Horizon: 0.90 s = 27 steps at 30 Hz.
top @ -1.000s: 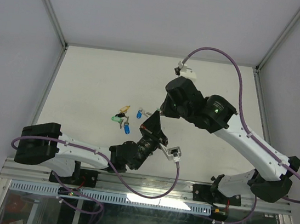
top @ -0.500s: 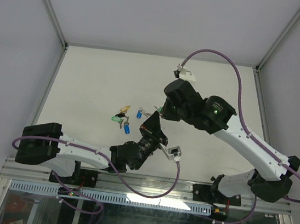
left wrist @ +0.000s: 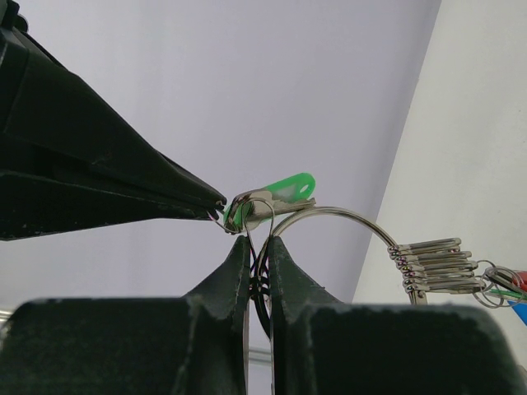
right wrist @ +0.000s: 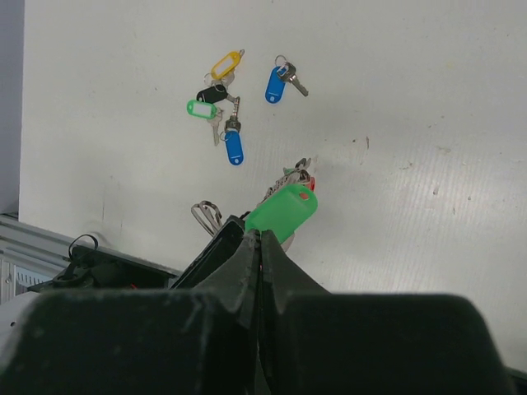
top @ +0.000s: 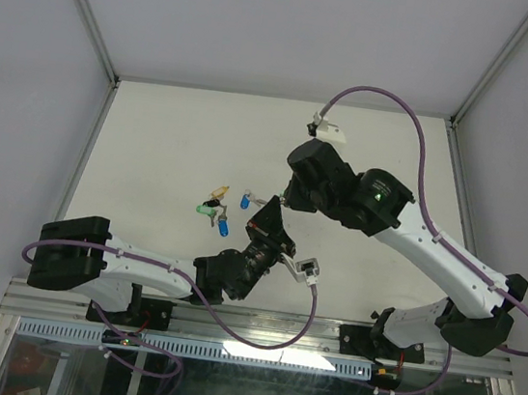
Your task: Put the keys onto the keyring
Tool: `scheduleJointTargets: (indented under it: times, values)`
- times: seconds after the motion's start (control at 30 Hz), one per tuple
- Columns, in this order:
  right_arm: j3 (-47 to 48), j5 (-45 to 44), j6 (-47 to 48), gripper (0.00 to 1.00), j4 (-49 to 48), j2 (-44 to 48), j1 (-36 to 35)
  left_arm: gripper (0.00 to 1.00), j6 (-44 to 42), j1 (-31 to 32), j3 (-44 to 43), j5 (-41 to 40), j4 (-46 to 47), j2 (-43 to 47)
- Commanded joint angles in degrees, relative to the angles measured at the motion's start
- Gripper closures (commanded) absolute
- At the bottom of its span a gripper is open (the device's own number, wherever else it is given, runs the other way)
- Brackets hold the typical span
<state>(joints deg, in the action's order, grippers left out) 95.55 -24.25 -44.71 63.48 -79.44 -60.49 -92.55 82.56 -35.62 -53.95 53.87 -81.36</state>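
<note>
While grey walls flank the table, left fingers clamp keyring, right fingers key.

Even, diffuse light fills the overhead view. The pale table reads bright, and the shadows on it are faint and soft-edged. A white strip of glare sits on the rail at the near edge.

In the left wrist view the left gripper is a near-black, soft-focus mass against a washed lavender background. The keyring is sharp, with thin highlights.

In the right wrist view the right gripper is dark and blurred and the green-tagged key slightly soft. The loose keys are crisp, with small shadows.
</note>
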Motion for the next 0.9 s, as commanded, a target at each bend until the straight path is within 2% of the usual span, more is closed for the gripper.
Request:
scheduleJointTargets:
  times: [0.0,0.5,0.87]
  values:
    - [1.14,-2.46,-0.12,1.0,-4.14,-0.25,-0.33,1.0,0.2,0.4,-0.72,-0.28,2.8,0.25]
    - [1.79,-2.38,0.24,1.0,-1.43,-1.65,-0.33,1.0,0.54,0.4,-0.75,-0.33,2.4,0.24]
    - [5.76,-3.64,1.2,1.0,4.43,-5.75,-1.69,1.0,1.29,-0.08,-1.14,-0.41,1.15,0.67]
